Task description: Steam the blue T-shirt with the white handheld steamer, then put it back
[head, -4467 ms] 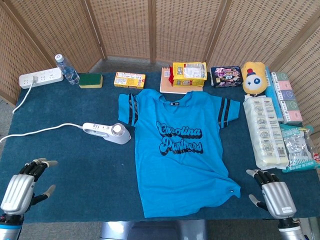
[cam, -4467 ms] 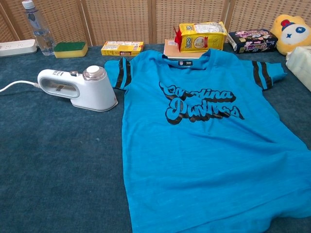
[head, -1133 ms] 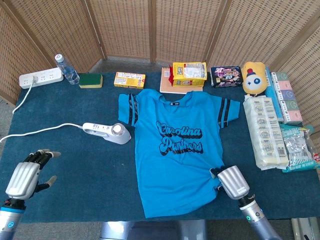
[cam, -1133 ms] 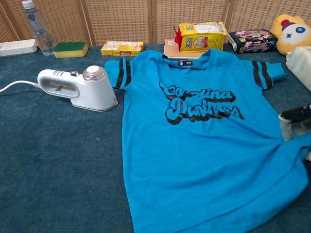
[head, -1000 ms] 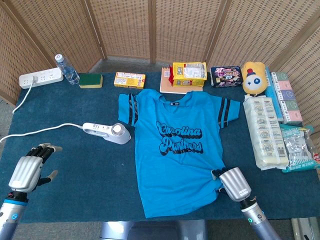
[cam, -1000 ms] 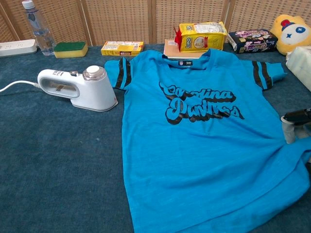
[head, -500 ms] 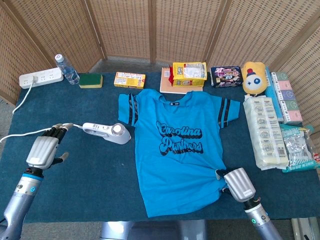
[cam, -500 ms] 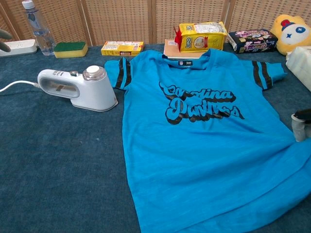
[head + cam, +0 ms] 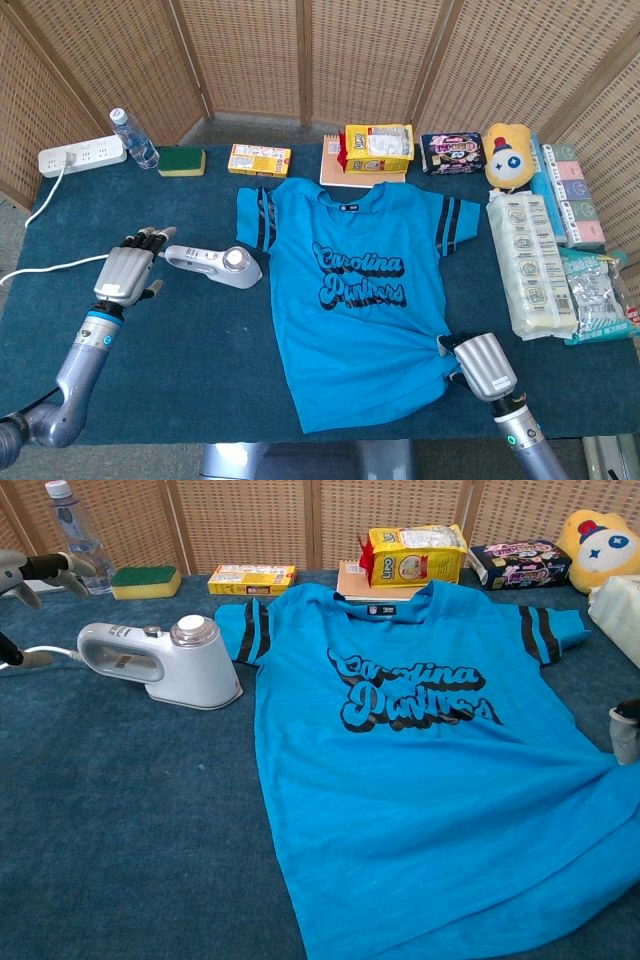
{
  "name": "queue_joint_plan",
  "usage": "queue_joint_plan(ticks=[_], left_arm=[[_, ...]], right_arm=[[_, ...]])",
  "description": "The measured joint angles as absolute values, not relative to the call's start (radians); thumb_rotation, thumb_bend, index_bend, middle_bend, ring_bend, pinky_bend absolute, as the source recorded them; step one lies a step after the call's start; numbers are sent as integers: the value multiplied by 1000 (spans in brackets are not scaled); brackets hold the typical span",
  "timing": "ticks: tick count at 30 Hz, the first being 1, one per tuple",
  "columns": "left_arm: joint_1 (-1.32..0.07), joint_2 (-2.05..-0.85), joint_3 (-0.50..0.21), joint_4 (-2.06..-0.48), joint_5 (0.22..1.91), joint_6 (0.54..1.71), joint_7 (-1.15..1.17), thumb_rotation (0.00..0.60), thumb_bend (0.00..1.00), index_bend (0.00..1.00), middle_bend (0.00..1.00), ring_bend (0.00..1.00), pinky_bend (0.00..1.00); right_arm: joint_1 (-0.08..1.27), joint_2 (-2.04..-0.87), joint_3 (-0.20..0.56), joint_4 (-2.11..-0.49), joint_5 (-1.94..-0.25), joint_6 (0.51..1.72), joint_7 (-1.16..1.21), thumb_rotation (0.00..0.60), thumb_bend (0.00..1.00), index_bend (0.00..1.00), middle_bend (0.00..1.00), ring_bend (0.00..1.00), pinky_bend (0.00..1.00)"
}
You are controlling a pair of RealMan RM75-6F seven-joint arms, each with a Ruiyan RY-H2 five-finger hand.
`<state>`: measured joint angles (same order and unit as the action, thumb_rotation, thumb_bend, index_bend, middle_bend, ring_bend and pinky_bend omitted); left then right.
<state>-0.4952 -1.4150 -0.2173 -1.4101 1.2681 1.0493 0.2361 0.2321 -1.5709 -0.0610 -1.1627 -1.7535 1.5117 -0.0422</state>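
Blue tablecloth (image 9: 200,330); wicker screens (image 9: 250,55)

The left hand (image 9: 126,270) hangs palm down with fingers spread apart, its forearm stretching forward from the near left corner. The right hand (image 9: 483,366) lies low at the near right, back upward, fingers curled under.

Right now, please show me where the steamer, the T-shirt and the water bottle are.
steamer (image 9: 160,664), chest view, on its white body.
T-shirt (image 9: 355,310), head view, on the blue front below the print.
water bottle (image 9: 133,140), head view, on its clear body.
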Motion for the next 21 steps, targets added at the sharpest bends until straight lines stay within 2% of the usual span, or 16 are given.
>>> queue_joint_plan(ticks=[21], left_arm=[[-673,-1652,-252,-1044,1228,939,197,600,284,82,197,134,255]], right_arm=[[225,-1553,-46,-1172,-1724,1507,-45,600,548,759,728,749,861]])
